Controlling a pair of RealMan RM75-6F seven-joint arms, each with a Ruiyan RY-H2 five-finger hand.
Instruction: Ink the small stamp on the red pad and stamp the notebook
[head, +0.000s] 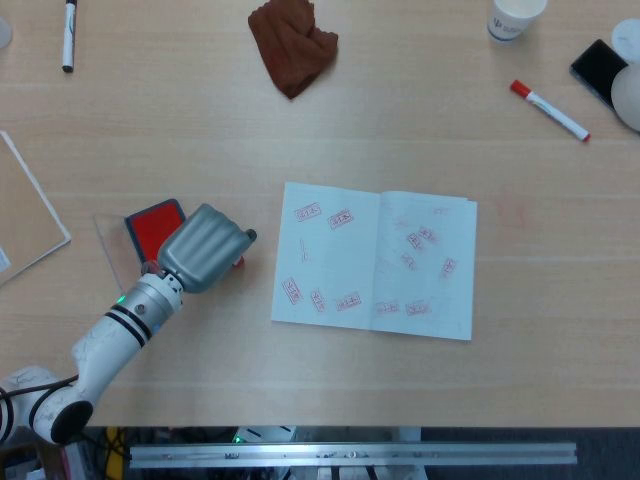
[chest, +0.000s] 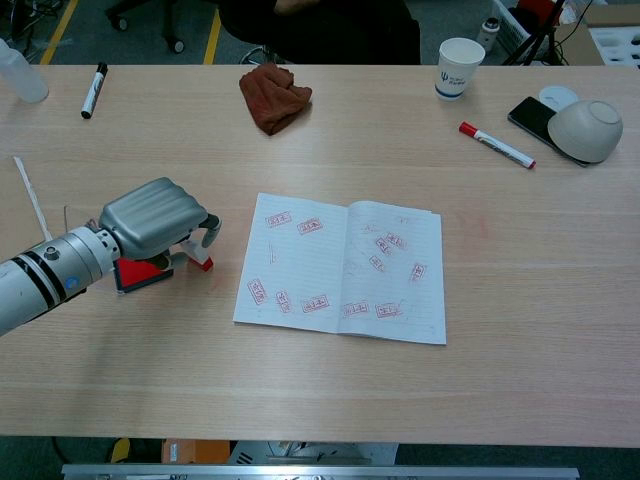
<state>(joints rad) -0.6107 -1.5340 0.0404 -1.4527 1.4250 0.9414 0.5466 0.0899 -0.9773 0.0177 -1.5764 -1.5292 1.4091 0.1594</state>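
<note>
The left hand (chest: 155, 220) hangs just past the pad (head: 152, 225), fingers curled round the small stamp (chest: 196, 259), its red end low near the desk (head: 420, 120). The notebook (head: 375, 260) lies open to its right, long axis across, nearest this hand. Only the chest view shows the stamp in its grip; from overhead the knuckles hide all but its red tip.

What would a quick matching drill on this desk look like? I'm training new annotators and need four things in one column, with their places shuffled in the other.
Things:
1. red ink pad
2. notebook
3. brown cloth
4. paper cup

Places:
A. far edge, towards the right
B. lying open mid-table
C. far edge, near the middle
D. beside the left hand

Pairs: 1-D, 2-B, 3-C, 4-A
</note>
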